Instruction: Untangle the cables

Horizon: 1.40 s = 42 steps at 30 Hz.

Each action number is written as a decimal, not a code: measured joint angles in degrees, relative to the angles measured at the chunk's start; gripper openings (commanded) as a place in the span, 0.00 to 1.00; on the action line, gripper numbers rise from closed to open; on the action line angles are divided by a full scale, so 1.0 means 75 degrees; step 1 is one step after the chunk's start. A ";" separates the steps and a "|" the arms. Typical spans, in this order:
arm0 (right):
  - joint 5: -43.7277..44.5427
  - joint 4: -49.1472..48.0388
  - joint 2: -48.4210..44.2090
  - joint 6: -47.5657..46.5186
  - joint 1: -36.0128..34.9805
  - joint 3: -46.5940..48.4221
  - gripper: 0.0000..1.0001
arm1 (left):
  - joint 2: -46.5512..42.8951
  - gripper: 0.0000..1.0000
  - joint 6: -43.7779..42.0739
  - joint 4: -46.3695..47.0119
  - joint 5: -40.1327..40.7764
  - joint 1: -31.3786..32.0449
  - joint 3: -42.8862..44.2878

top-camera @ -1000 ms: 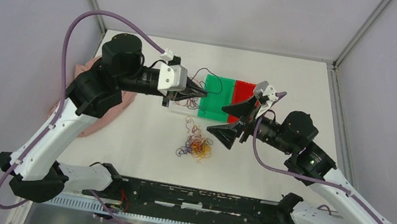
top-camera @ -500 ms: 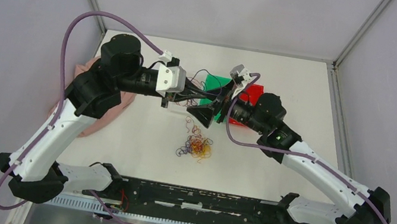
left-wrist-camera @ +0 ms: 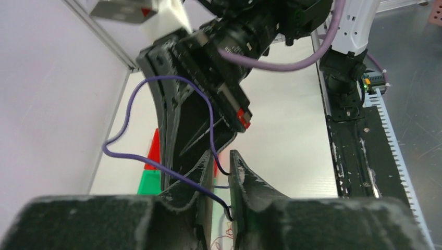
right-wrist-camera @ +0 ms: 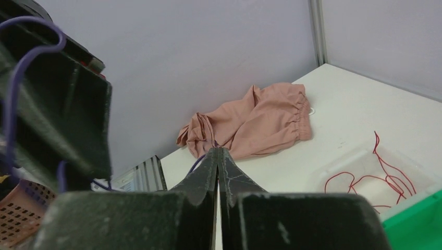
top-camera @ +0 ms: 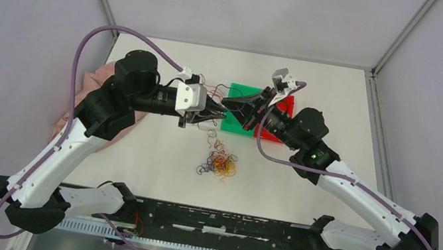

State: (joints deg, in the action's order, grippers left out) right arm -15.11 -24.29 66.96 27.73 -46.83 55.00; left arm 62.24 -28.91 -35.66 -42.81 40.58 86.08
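Left gripper [top-camera: 213, 106] is nipped onto the purple cable [left-wrist-camera: 106, 149], jaws nearly touching with the wire passing between them. Right gripper [top-camera: 230, 103] faces it tip to tip over the green tray [top-camera: 239, 126], fingers pressed together, with purple wire emerging at their tips. I read the short held span as running left-right, and the slack bows out in one loop. The clump of cables [top-camera: 221, 164] lies on the table [top-camera: 153, 154] nearer the bases, apart from both grippers.
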 measured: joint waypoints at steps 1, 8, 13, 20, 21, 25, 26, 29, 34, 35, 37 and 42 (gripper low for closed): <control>0.0061 0.0000 -0.0119 -0.0035 0.0003 -0.0090 0.01 | -0.0032 0.07 0.0003 0.0035 0.0093 0.0000 -0.0085; 0.0507 0.0641 -0.1239 -0.0460 0.0067 -0.0796 0.59 | -0.0032 0.03 -0.0023 0.0315 0.0527 0.0000 -0.0358; 0.0358 0.1664 -0.1979 -0.1151 0.0082 -0.1035 0.93 | 0.0131 0.03 -0.0020 0.0428 0.0484 0.0000 -0.0315; -0.0332 0.2372 -0.2355 -0.2209 0.0082 -0.0796 1.00 | 0.0382 0.03 0.0134 0.0364 0.0152 0.0000 -0.0050; -0.0458 0.2372 -0.2308 -0.2323 0.0082 -0.0726 1.00 | 0.0411 0.03 0.0201 0.0361 0.0079 0.0000 0.0006; -0.1008 0.2192 -0.1973 -0.2655 0.0082 -0.0417 1.00 | 0.0542 0.03 0.0653 0.0350 -0.0259 0.0000 0.0268; -0.1099 0.2081 -0.1888 -0.2696 0.0082 -0.0379 1.00 | 0.0568 0.03 0.0801 0.0338 -0.0358 0.0000 0.0329; -0.1265 0.1746 -0.1795 -0.2716 0.0082 -0.0393 1.00 | 0.0650 0.03 0.1189 0.0344 -0.0580 0.0000 0.0475; -0.1472 0.1029 -0.1897 -0.2728 0.0082 -0.0498 0.98 | 0.0726 0.03 0.1763 0.0358 -0.0848 0.0000 0.0577; -0.1542 0.1011 -0.1955 -0.2754 0.0082 -0.0498 0.98 | 0.0734 0.03 0.1845 0.0361 -0.0915 0.0000 0.0580; -0.1696 0.1037 -0.2095 -0.2827 0.0082 -0.0498 0.96 | 0.0749 0.03 0.2014 0.0361 -0.0956 0.0000 0.0580; -0.2238 0.1244 -0.2305 -0.2973 0.0082 -0.0460 0.90 | 0.0752 0.03 0.2346 0.0420 -0.0985 0.0000 0.0580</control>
State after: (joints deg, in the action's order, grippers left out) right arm -31.90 -14.96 49.67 5.43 -46.22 51.55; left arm 67.88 -11.31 -32.51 -50.19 40.58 90.43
